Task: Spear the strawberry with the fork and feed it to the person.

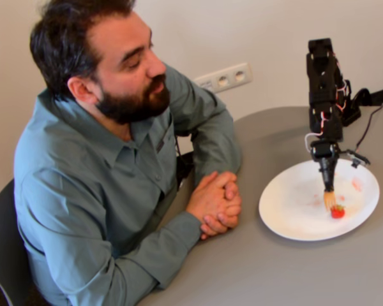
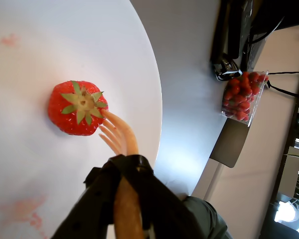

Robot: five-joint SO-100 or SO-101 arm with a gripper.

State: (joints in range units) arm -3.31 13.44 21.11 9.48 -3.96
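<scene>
The strawberry (image 1: 337, 211) lies on the white plate (image 1: 287, 213), red with green leaves in the wrist view (image 2: 77, 108). The yellow-orange fork (image 1: 330, 199) points down beside it; in the wrist view the fork's tines (image 2: 120, 135) touch the strawberry's side by its leaves. I cannot tell whether they pierce it. My black gripper (image 1: 327, 183) is shut on the fork's handle, which also shows in the wrist view (image 2: 125, 174). The person (image 1: 115, 83), bearded and in a grey-teal shirt, sits at the left and looks towards the plate.
The person's clasped hands (image 1: 216, 203) rest on the grey round table (image 1: 274, 274), left of the plate. Pink juice smears (image 2: 20, 214) mark the plate (image 2: 35, 55). A clear box of strawberries (image 2: 241, 97) stands past the plate. A wall socket (image 1: 225, 78) and cables (image 1: 369, 124) lie behind.
</scene>
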